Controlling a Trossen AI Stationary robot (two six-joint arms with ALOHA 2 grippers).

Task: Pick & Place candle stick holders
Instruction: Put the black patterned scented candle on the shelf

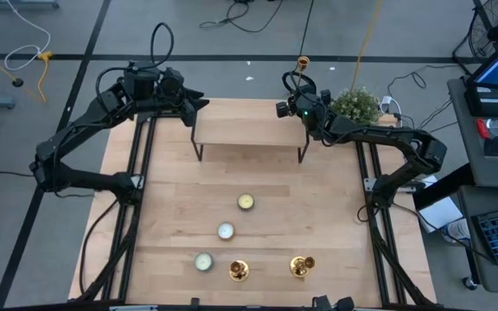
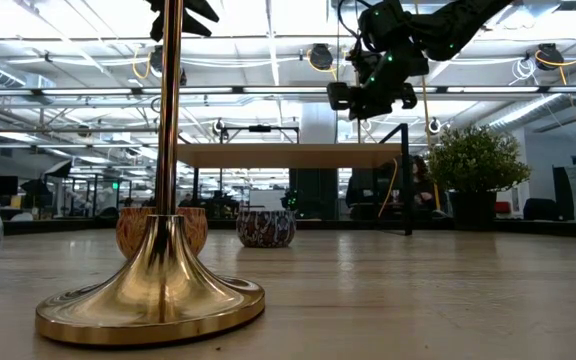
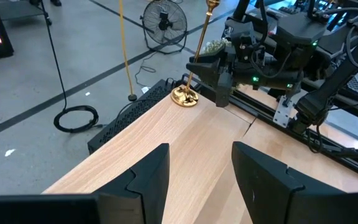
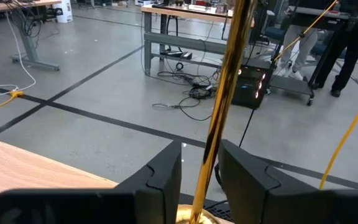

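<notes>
Both arms are made of dark, nearly black links with rounded joint housings. The left arm (image 1: 76, 155) has a loop of black cable rising above its wrist, at about 12 o'clock from the joint. The right arm (image 1: 396, 142) carries a black camera block on its wrist with small green lights. The left gripper (image 3: 197, 171) has two wide, flat, matte black fingers with angled edges. The right gripper (image 4: 199, 174) has the same blocky black fingers. Thin black cables run along the right arm's links.
</notes>
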